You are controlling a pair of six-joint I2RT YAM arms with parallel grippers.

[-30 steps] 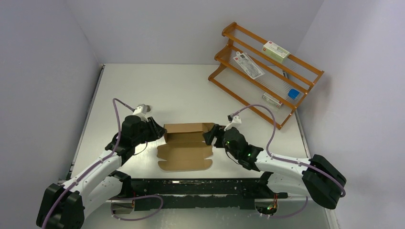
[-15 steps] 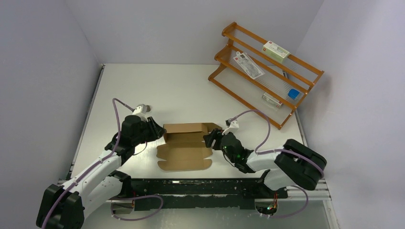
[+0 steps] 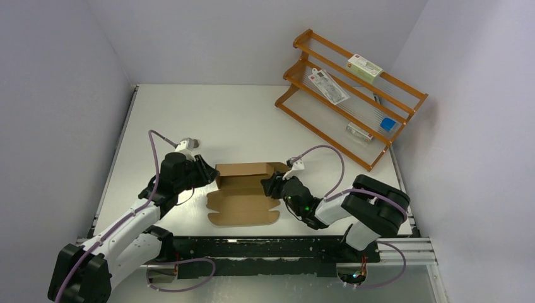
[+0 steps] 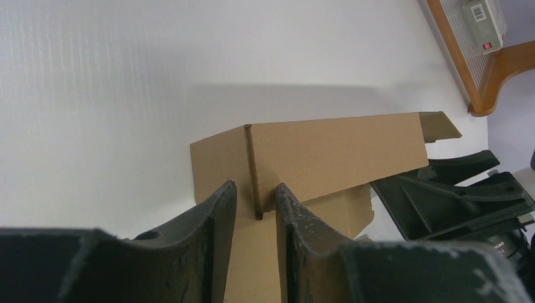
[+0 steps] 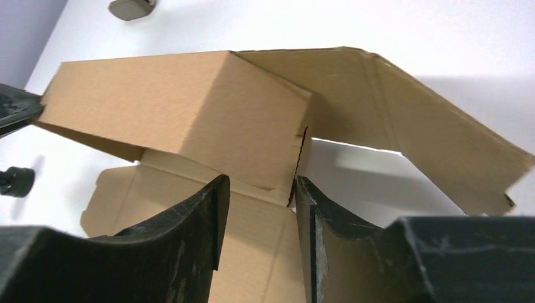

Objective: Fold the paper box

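The paper box [image 3: 243, 192] is plain brown cardboard lying partly folded mid-table, with its back wall raised and its scalloped front flap flat. My left gripper [image 3: 210, 175] is at the box's left end. In the left wrist view its jaws [image 4: 255, 192] stand a narrow gap apart, either side of the back wall's left corner crease [image 4: 249, 158]. My right gripper [image 3: 270, 186] is at the right end. In the right wrist view it [image 5: 258, 186] is open around the back wall's right corner [image 5: 296, 145], and the right side flap [image 5: 441, 145] angles outward.
An orange wooden rack [image 3: 350, 95] stands at the back right and holds small white packages [image 3: 364, 66] and a blue item [image 3: 388, 124]. A black rail [image 3: 265, 246] runs along the near edge. Grey walls close in the left, back and right sides.
My right gripper has moved left onto the box's right end, and its arm has swung in behind it. The right end flap angles outward. The left gripper has stayed put.
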